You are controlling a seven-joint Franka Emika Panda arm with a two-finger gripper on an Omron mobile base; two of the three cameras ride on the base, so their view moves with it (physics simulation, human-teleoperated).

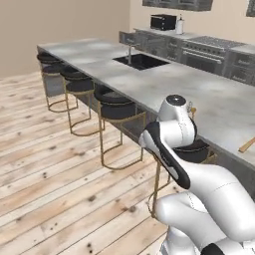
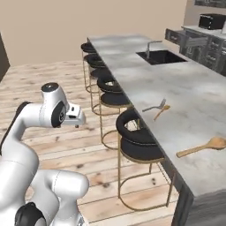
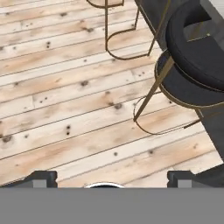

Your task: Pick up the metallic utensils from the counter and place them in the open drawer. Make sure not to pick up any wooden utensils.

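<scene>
Nearest, at the bottom corners of the hand view: two dark fingertips [image 3: 43, 178] of the claw [image 3: 111, 180], set wide apart, nothing between them, above pale wooden floor [image 3: 65, 87]. Upper right of that view: a black bar stool [image 3: 192, 65] on gold legs.

Lower left of the right base view: white arm folded, hand pointing toward the floor, well apart from the tabletop [image 2: 198, 101]. Right edge of that view, on the marble: a tan wooden spoon [image 2: 202, 147] lying flat, bowl toward the right. Further up, near the frame's centre-right: a small silver-grey fork [image 2: 154, 107] touching or just beside a slim orange-brown wooden stick [image 2: 161, 112] near the tabletop's stool-side edge; cannot tell which overlaps.

Beyond, upper centre-right: a dark sink [image 2: 161, 57] with a faucet. Upper right corner, at the far cabinets: the open drawer [image 2: 175, 36], dark grey, pulled out. Knife not made out.
</scene>
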